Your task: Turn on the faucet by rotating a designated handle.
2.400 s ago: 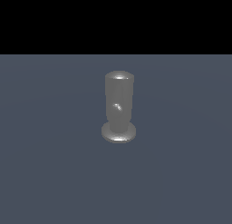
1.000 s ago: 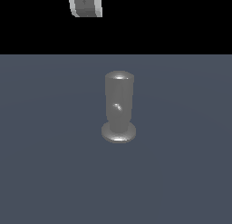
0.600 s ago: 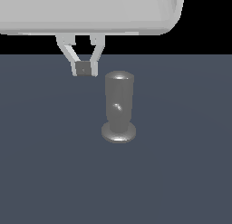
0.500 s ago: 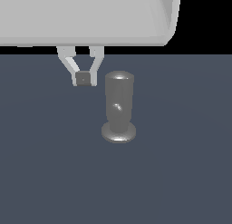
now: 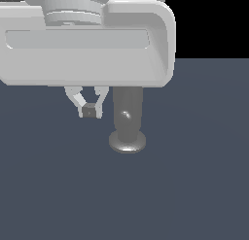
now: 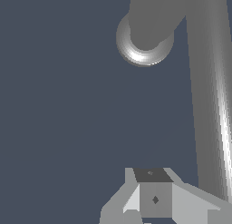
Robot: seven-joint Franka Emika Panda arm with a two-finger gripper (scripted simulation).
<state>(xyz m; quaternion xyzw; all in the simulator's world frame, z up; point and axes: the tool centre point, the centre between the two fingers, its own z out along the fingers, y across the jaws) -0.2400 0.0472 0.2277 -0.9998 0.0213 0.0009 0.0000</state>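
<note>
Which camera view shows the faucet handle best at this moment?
The wrist view. There the handle shows as a long grey rod running along one side of the picture, beside the faucet. In the exterior view the handle points toward the camera, so only a small shiny spot shows on the upright faucet.

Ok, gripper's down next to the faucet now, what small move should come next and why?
Probably a short sideways nudge toward the handle. In the exterior view the gripper hangs at the faucet's mid height, on that view's left, apart from it and holding nothing. In the wrist view the rod runs just beside the fingers, with no contact visible. Closing that gap should let a fingertip push the rod around.
</note>
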